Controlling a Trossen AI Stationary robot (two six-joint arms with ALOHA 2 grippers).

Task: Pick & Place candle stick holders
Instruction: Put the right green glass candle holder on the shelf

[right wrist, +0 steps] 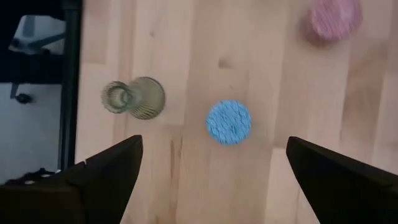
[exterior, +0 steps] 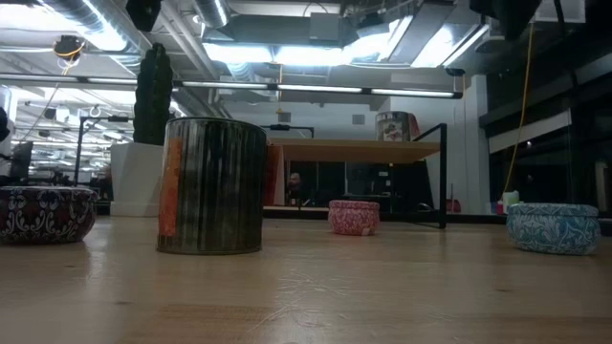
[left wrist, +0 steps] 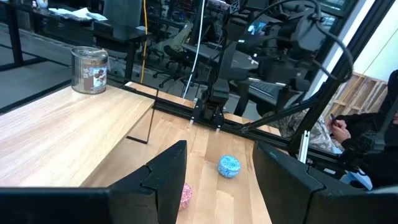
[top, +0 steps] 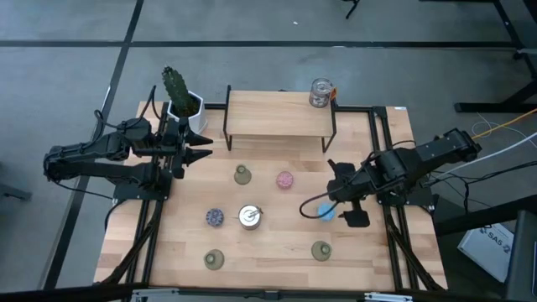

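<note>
at four o'clock on the wooden table (top: 277,252), right gripper (right wrist: 211,165), fingers wide, above round blue speckled holder (right wrist: 229,122); left gripper (top: 201,148) at ten o'clock, fingers partly apart, empty.

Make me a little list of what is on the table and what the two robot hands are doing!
On the shelf: one silvery tin can.
Table middle: second silvery can, pink holder, dark speckled holder.
Green holders: three.
Blue holder: on the table, nothing touching it.
Right gripper: open wide, above the blue holder, holding nothing.
Left gripper: part open, holding nothing, near the cactus pot.
Corner by the shelf: white pot with cactus.
</note>
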